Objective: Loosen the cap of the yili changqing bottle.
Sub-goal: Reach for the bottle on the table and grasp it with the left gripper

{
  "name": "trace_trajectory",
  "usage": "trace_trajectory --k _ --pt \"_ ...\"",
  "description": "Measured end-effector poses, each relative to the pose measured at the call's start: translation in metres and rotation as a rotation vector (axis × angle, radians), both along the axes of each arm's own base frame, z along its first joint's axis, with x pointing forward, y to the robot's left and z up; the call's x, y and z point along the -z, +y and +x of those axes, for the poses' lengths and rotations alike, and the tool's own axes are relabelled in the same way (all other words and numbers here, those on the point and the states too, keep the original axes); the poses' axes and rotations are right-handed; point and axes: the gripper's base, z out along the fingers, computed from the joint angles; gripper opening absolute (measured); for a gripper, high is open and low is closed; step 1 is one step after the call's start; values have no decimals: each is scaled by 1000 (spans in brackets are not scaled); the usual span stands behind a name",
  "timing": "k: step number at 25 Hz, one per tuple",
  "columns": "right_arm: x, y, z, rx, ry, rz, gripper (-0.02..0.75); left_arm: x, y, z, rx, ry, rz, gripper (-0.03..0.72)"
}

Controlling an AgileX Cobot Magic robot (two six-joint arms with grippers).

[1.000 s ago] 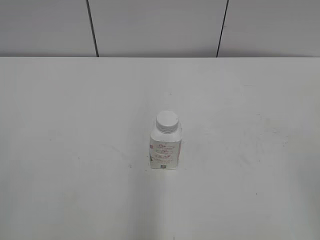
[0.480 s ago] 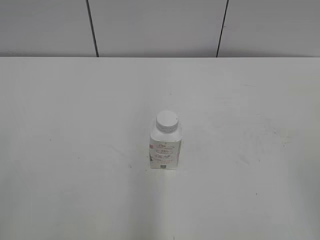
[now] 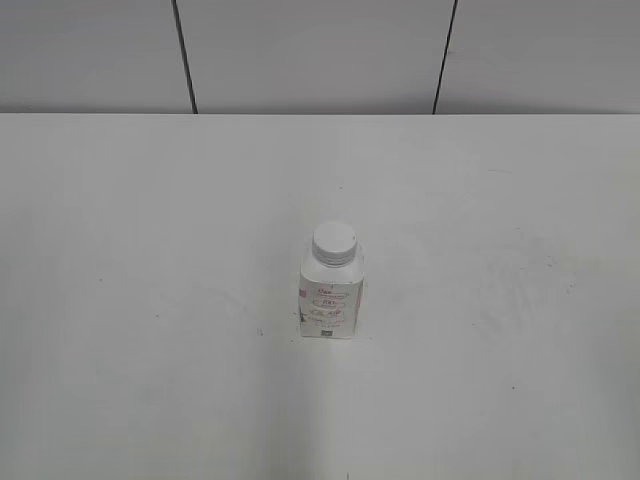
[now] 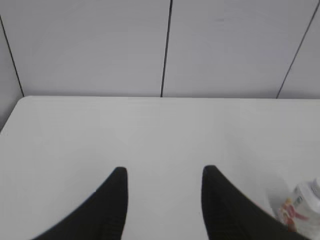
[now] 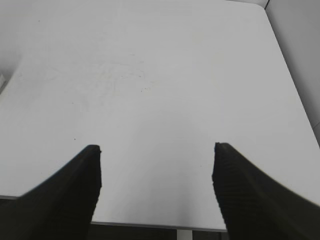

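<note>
The yili changqing bottle (image 3: pixel 329 300) stands upright in the middle of the white table (image 3: pixel 150 250) in the exterior view, with its white ribbed cap (image 3: pixel 333 242) on top. Part of the bottle also shows at the lower right edge of the left wrist view (image 4: pixel 300 205). My left gripper (image 4: pixel 164 172) is open and empty, above the table to the left of the bottle. My right gripper (image 5: pixel 157 149) is open and empty near the table's front edge. Neither gripper shows in the exterior view.
A grey panelled wall (image 3: pixel 320 55) with dark seams runs behind the table. The table's front edge (image 5: pixel 150 224) shows in the right wrist view, and its right edge (image 5: pixel 295 90) too.
</note>
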Motion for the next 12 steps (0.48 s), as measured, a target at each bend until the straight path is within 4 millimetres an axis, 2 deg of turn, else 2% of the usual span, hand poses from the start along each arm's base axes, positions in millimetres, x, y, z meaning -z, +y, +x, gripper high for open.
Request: trace_trajectory --k 3,6,12 --pt "0 0 0 0 0 0 550 -7 1 25 -13 -70 2 312" --pt "0 0 0 0 0 0 550 -4 3 50 -30 -163 29 312" --pt "0 0 0 0 0 0 550 37 0 95 1 -235 95 312"
